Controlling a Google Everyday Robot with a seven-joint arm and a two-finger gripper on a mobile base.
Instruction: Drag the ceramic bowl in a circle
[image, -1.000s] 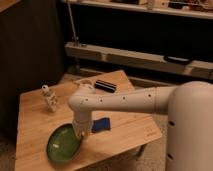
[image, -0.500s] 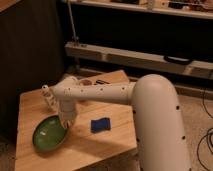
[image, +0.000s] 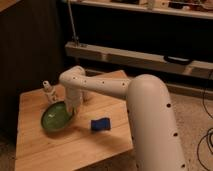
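Over the left half of the light wooden table (image: 75, 150) is the wide, shallow, glossy green ceramic bowl (image: 54, 119), held tilted, off the surface, and well in from the table edges.

The gripper (image: 71, 109) is down at the bowl's right rim, on the side nearest the robot. Its fingers are together. The rim is pinched between the fingers. A rim contact fits the task: a dragged bowl slides on its base, so no lift is needed, just a hold on the edge.

The white speckled arm (image: 100, 86) comes in from the right of the bowl, passes over the table and bends down at the wrist, so the forearm clears the tabletop items.

A blue rectangular sponge (image: 101, 124) lies to the right of the bowl, apart from it. A small pale upright object (image: 48, 92) stands just behind the bowl, close to its far rim.

My read is that it's mid-carry, with the bowl held in the air by its rim. The risk is the circle path: the bowl could clip the pale object behind it, or the sponge on the return arc.
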